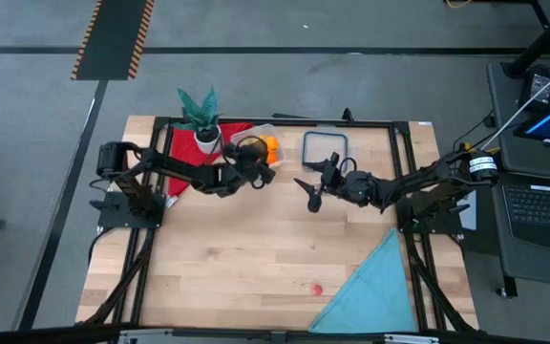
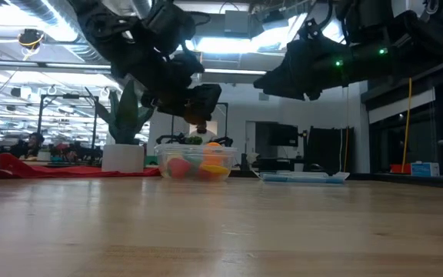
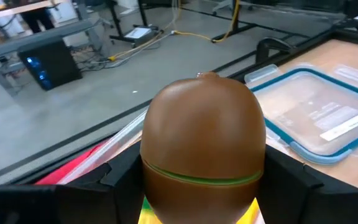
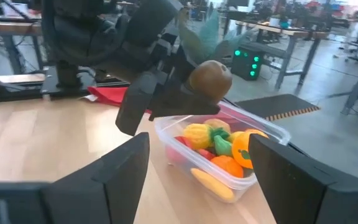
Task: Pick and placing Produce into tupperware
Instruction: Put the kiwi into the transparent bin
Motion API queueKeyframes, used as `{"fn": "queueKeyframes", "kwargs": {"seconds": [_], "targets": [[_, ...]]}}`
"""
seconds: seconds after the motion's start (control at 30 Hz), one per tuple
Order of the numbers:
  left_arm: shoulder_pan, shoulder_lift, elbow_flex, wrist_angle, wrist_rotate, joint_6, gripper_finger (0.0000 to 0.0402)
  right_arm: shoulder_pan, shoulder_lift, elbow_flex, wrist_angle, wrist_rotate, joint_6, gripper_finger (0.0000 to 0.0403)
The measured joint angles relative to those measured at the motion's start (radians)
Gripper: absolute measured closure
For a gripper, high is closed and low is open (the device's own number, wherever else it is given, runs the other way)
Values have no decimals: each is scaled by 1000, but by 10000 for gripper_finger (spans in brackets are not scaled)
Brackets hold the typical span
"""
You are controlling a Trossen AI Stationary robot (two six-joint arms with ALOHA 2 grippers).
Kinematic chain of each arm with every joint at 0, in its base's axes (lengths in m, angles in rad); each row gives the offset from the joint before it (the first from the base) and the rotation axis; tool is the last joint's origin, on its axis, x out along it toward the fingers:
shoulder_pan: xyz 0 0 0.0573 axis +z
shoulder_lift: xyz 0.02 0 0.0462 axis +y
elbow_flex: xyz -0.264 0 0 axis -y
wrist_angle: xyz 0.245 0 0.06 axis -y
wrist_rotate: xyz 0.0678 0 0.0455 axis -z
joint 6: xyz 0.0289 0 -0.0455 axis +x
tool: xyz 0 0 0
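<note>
My left gripper point(image 4: 185, 87) reaches in from the table's left and is shut on a brown egg-shaped piece of produce point(image 3: 204, 124) with a green seam, just above the tupperware point(image 1: 265, 134). The clear tupperware point(image 4: 272, 134) stands on the table at the far middle. It holds several pieces of produce, yellow, orange, red and green. My right gripper point(image 1: 313, 196) hovers open to the tupperware's right, level and pointing at it, with nothing between its fingers. One red piece of produce point(image 1: 315, 288) lies alone near the table's front edge. My left gripper pinches the brown piece by its two opposite sides point(image 3: 148, 168) between its two fingers point(image 3: 120, 177). The fingers come from the table's left, slanting slightly down. The piece is lifted clear over the tupperware point(image 2: 164, 154), with its rounded end point(image 4: 213, 71) sticking out past the fingertips.
The flat clear lid with a blue rim point(image 1: 325, 146) lies right of the tupperware. A potted plant point(image 1: 201, 119) stands on a red cloth point(image 1: 184, 153) at the far left. A teal cloth point(image 1: 375, 287) covers the near right corner.
</note>
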Motion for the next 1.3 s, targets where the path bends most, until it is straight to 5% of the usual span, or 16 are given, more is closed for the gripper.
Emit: {"fn": "queueKeyframes", "kwargs": {"seconds": [0.8, 1.3], "targets": [[140, -40, 1, 38, 255, 159, 169, -153, 0, 0, -32, -115, 75, 128], [152, -263, 54, -393, 483, 148, 169, -152, 0, 0, -38, -204, 72, 128]]}}
